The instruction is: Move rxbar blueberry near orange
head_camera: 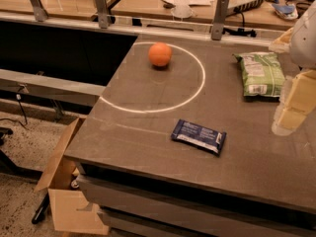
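The jaws are parted; the gripper [295,105] hangs well right of the orange [160,54]. The rxbar blueberry [198,136] lies flat on the surface [148,127], well apart from the orange, toward the camera and right.

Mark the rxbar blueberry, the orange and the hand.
rxbar blueberry [198,136]: camera view, middle of its navy wrapper.
orange [160,54]: camera view, centre of the fruit.
hand [289,118]: camera view, its pale lower end, at the right edge of the picture.
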Controlling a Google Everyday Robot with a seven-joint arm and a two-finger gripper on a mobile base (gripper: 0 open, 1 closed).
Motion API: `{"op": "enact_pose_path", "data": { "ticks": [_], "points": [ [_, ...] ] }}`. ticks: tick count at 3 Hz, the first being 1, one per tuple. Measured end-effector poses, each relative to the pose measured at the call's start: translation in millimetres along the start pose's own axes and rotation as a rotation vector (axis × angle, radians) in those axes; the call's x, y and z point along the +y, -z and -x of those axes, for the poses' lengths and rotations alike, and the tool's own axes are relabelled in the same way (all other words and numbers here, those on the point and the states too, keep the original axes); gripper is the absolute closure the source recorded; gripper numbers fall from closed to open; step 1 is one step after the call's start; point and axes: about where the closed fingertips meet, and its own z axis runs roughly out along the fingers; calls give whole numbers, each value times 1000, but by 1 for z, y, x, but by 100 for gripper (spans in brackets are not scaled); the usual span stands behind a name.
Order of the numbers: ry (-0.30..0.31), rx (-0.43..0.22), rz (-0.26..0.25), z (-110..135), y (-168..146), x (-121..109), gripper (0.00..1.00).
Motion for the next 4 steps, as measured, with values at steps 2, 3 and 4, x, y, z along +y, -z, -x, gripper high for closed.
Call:
{"op": "enact_pose_path", "data": {
  "ticks": [2,3,4],
  "points": [
    [-108,-150,0,10,-2,20,0],
    [-232,-305,-23,30,-22,53,0],
    [-244,-361,-69,46,-55,73,0]
  ]
}}
